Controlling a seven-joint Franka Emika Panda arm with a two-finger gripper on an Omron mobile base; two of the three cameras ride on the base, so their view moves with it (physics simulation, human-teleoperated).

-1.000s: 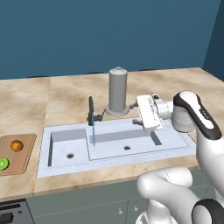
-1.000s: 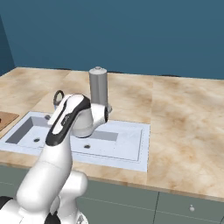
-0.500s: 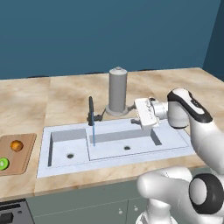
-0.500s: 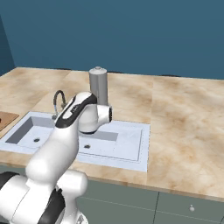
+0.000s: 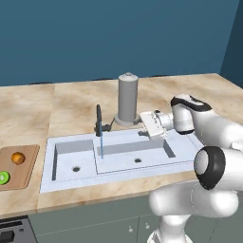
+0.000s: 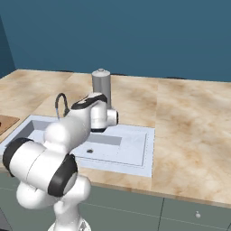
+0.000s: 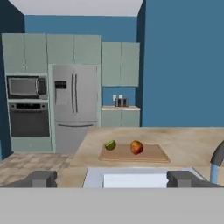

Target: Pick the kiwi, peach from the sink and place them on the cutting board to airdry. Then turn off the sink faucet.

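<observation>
With the kiwi (image 5: 4,178) and peach (image 5: 18,158) already on the cutting board (image 5: 23,172), the wide-open, empty gripper (image 5: 151,124) hovers over the sink (image 5: 163,154) beside the running faucet (image 5: 99,121), whose small, stiff side lever probably needs a firm push.

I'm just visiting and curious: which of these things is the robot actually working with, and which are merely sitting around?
Job: kiwi, peach, cutting board, sink, faucet with water running, open gripper.
Lying about: grey cylinder, fridge, microwave, oven.
</observation>
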